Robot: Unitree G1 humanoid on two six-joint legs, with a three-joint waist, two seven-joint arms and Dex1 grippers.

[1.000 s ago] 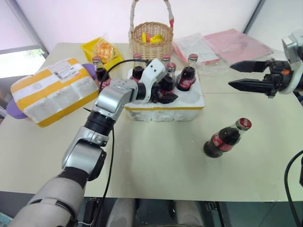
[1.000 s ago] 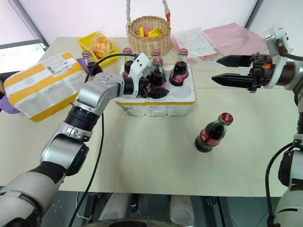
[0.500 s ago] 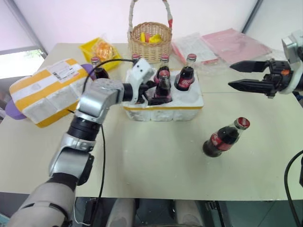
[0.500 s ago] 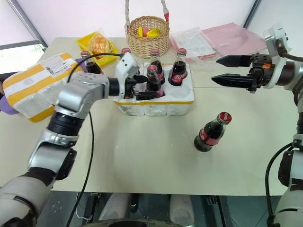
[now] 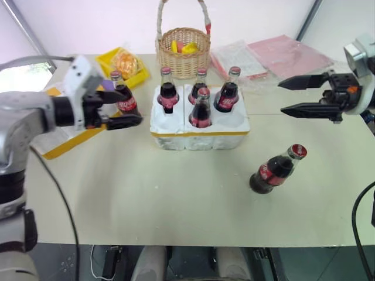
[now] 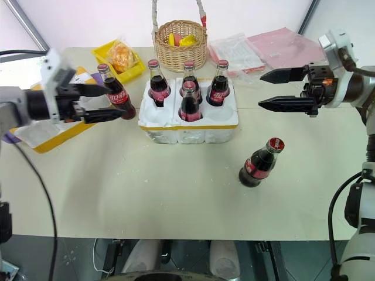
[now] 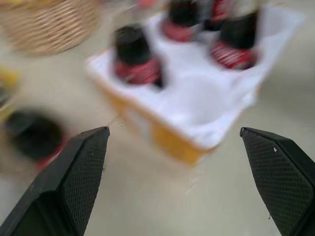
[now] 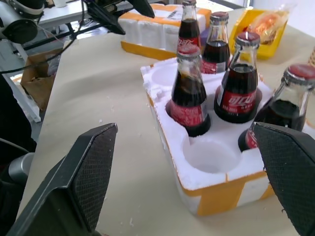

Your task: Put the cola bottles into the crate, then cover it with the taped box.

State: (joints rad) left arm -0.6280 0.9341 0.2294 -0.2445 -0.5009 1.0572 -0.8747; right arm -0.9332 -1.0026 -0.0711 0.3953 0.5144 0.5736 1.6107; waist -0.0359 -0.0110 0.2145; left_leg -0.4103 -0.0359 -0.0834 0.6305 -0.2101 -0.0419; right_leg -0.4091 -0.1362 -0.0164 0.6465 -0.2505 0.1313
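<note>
- Red labels with white script on the small glass bottles of dark cola (image 8: 240, 93) standing in the low white foam crate (image 8: 206, 177): lettering too small and curved to read with certainty.
- Same red label on the bottle standing on the table (image 5: 274, 170): script illegible.
- White shipping label on the yellow-taped white foam box (image 8: 162, 22): print unreadable.

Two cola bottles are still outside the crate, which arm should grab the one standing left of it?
Left, probably. The left end effector is open and already flanks the standing bottle beside the crate. The right end effector hovers open to the right of the crate, nearer the other bottle.
</note>
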